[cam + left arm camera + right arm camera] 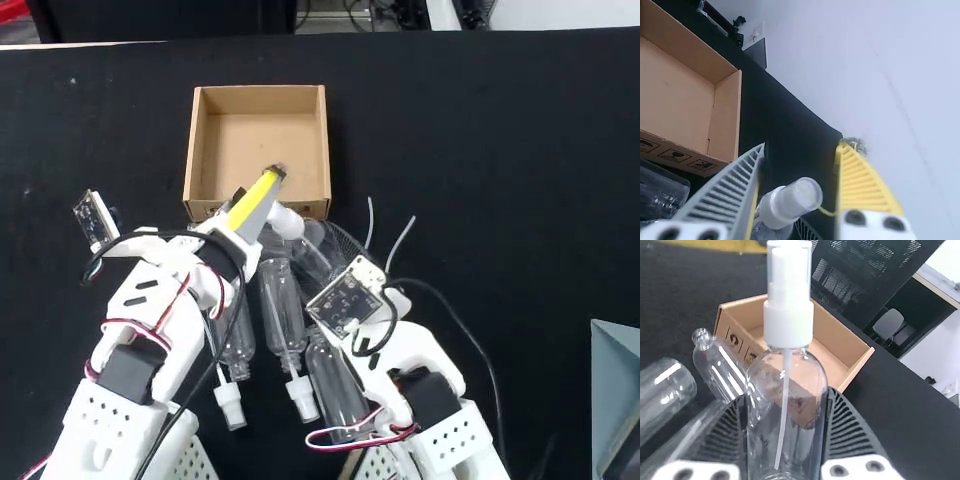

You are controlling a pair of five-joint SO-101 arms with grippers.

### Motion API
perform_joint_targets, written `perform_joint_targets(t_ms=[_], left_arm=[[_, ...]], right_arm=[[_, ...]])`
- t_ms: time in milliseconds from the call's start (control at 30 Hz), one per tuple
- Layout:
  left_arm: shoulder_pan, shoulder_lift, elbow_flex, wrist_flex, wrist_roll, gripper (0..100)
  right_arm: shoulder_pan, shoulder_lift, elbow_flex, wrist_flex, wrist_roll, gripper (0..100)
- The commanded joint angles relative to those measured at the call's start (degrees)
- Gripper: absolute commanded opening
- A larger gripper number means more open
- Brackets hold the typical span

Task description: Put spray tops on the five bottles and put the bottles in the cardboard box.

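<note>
Centre-left in the high view, the left gripper (pixel 801 147) is parted around a white spray top (pixel 790 200) without pinching it, at the lower edge of the cardboard box (pixel 257 95). The box wall carries small handling pictograms (pixel 675 155). Bottles (pixel 283 310) lie mid-frame. Just below the box, the right gripper (pixel 786 396) clamps the capped bottle (pixel 790 365).

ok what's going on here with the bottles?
The right gripper is shut on a clear bottle that already has a spray top on, pointed toward the cardboard box. The left gripper is open and straddles that top, just at the box's near wall. Nothing is in the box yet. The other bottles lie on the black table between the arms, and at least one has a bare neck.
</note>
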Motion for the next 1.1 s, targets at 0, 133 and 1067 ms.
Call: perform_joint_targets(t_ms=[0,133,1067], left_arm=[[0.22,-0.09,-3.12,-1.76,0.62,20],[1.89,-0.26,-0.40,-5.63,0.62,20],[8.13,-0.26,5.41,-13.01,0.35,20]], right_arm=[[-1.14,-0.75,-0.31,-1.93,-1.23,1.4],[-1.14,-0.75,-0.31,-1.85,-1.23,1.5],[-0.97,-0.75,0.48,-2.02,-1.05,1.5]])
